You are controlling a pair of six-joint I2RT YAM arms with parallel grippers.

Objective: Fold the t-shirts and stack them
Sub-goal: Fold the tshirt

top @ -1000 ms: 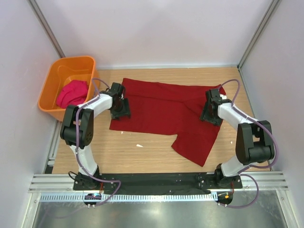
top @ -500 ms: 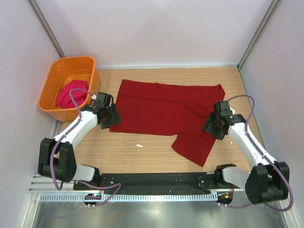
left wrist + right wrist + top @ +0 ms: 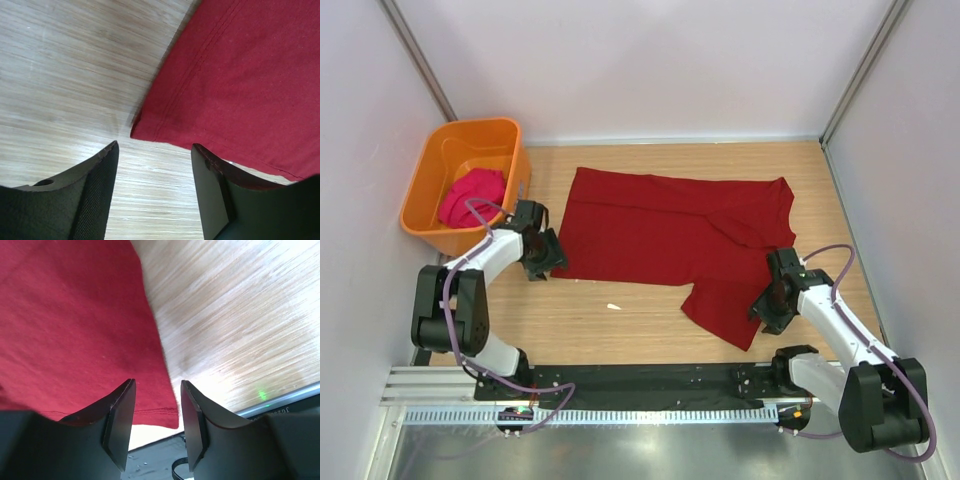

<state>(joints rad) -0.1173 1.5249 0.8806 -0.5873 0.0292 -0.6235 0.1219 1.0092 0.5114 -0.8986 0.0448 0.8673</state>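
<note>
Pale lilac walls enclose the cell on three sides, with metal posts in the upper corners. The light wood-grain bench fills the middle of the frame, and a black base plate runs along its lower edge. The crimson t-shirt lies spread flat at centre, with one part reaching toward the lower right. The orange tub stands at upper left and contains the crumpled magenta-pink t-shirt. The left arm has the left jaws set wide apart at the crimson shirt's lower-left corner. The right arm has the right jaws moderately apart above the lower-right hem, gripping nothing. A small white scrap lies on the bare wood below the shirt.
</note>
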